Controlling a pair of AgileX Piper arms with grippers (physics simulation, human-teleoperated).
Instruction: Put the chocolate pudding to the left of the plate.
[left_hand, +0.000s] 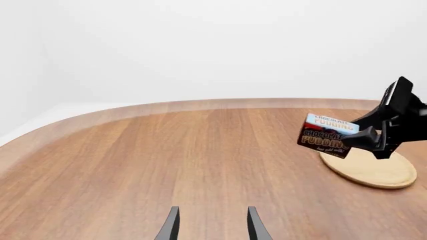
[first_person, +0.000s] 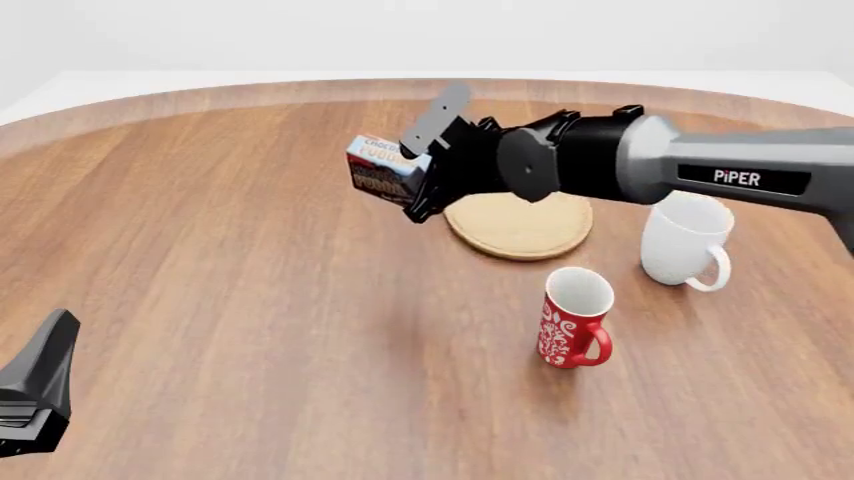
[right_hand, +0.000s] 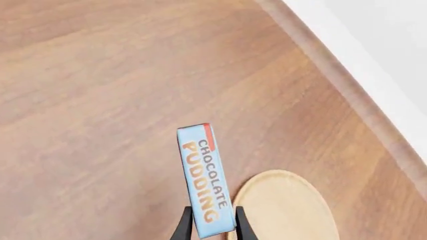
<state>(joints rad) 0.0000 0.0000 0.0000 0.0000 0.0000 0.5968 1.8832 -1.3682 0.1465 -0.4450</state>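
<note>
While nothing is carried on the plate (first_person: 523, 228), the chocolate pudding (first_person: 383, 169) is held pinched in the right gripper (right_hand: 212, 226), raised just left of the plate's rim. Left gripper (left_hand: 212, 226) fingers are seen spread apart, cut off at the frame edge. The red mug's interior is plainly seen.

The chocolate pudding (first_person: 383, 170) hangs left of the plate (first_person: 521, 224); two mugs (first_person: 574, 318) stand right.

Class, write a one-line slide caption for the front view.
Right gripper holds the pudding box above the table, left of the plate.
</note>
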